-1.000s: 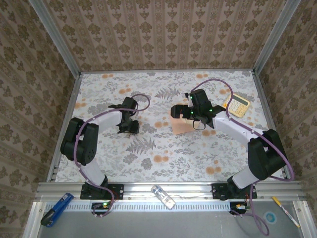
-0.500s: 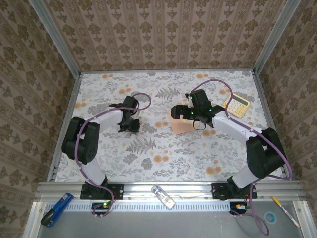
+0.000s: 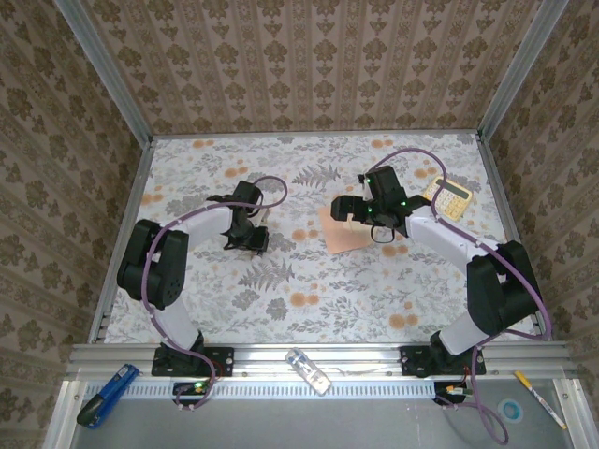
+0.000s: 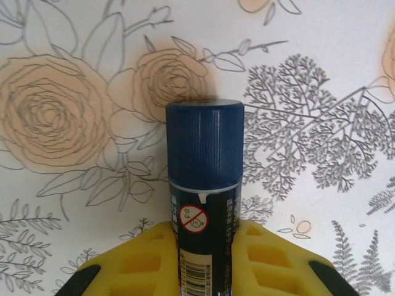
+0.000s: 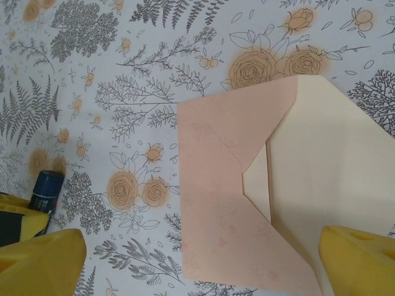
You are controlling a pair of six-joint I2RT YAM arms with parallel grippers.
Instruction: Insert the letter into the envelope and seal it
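The salmon-pink envelope (image 5: 228,209) lies flat on the flowered tablecloth, its cream pointed flap (image 5: 333,166) folded open to one side. In the top view the envelope (image 3: 339,234) sits at mid-table. My right gripper (image 3: 353,210) hovers over its far edge; its yellow fingers (image 5: 43,256) stand wide apart, so the right gripper (image 5: 197,250) is open and holds nothing. The letter is hidden from view. My left gripper (image 4: 203,234) is shut on a dark blue glue stick (image 4: 205,166) with its cap on. The left gripper (image 3: 247,239) is to the left of the envelope.
A yellow calculator (image 3: 448,197) lies at the back right, partly behind the right arm. On the front rail lie a clear small bottle (image 3: 309,370), a blue tool (image 3: 105,393) and a pen (image 3: 538,397). The glue stick (image 5: 46,191) shows left of the envelope.
My right gripper has drawn a little to the right and back, leaving more of the envelope uncovered. The left gripper has barely shifted and has just closed on the glue stick.
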